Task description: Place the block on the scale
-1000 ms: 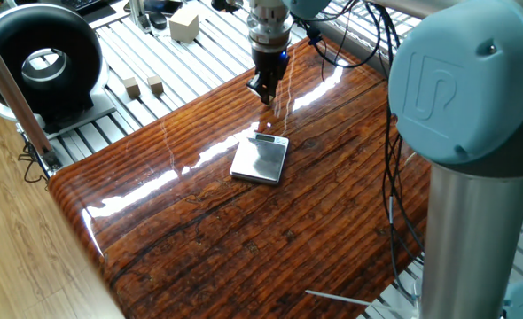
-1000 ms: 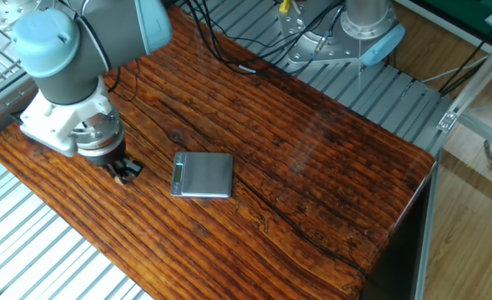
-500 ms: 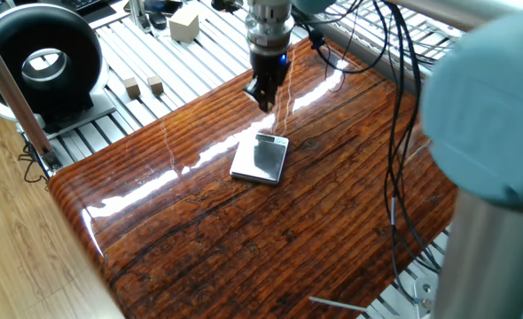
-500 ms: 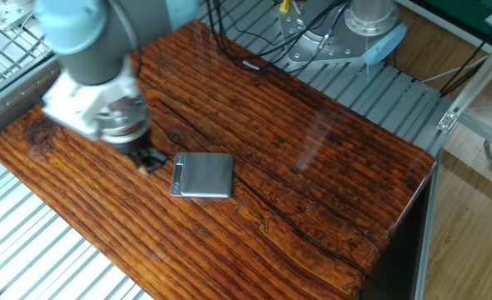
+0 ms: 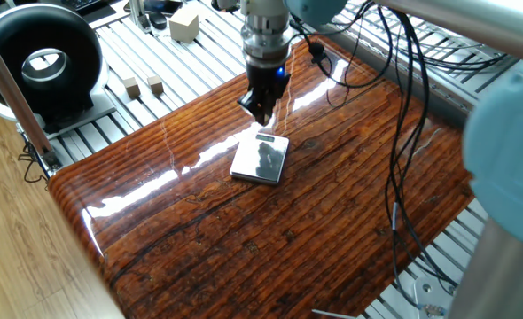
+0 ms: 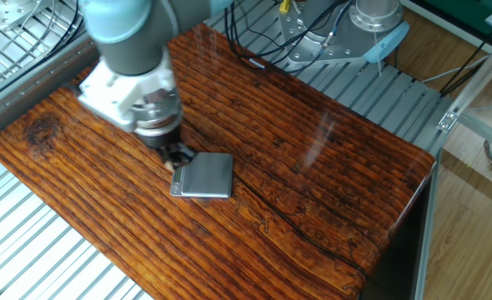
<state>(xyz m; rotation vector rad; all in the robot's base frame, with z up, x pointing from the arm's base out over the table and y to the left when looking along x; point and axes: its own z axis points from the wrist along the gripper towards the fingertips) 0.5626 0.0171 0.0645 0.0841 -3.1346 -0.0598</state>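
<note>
The scale (image 5: 260, 160) lies flat near the middle of the glossy wooden table (image 5: 244, 239), its display strip on the end nearest the gripper. It also shows in the other fixed view (image 6: 204, 175). My gripper (image 5: 261, 110) points down and hovers well above the table at the display-strip edge of the scale; in the other fixed view it (image 6: 178, 156) sits right at the scale's left edge. Its fingers are close together on a tiny tan-brown block (image 6: 173, 163) that barely shows between the tips.
A larger pale cream cube (image 5: 183, 25) and two small light wooden cubes (image 5: 144, 86) sit on the slatted metal surface behind the table. A black ring-shaped device (image 5: 40, 58) stands at the back left. Cables (image 5: 394, 115) hang over the right side. The arm's own column (image 5: 510, 177) fills the right foreground.
The gripper has travelled across the table toward the scale, from well apart from it to right at its display-strip edge. The scale has not moved.
</note>
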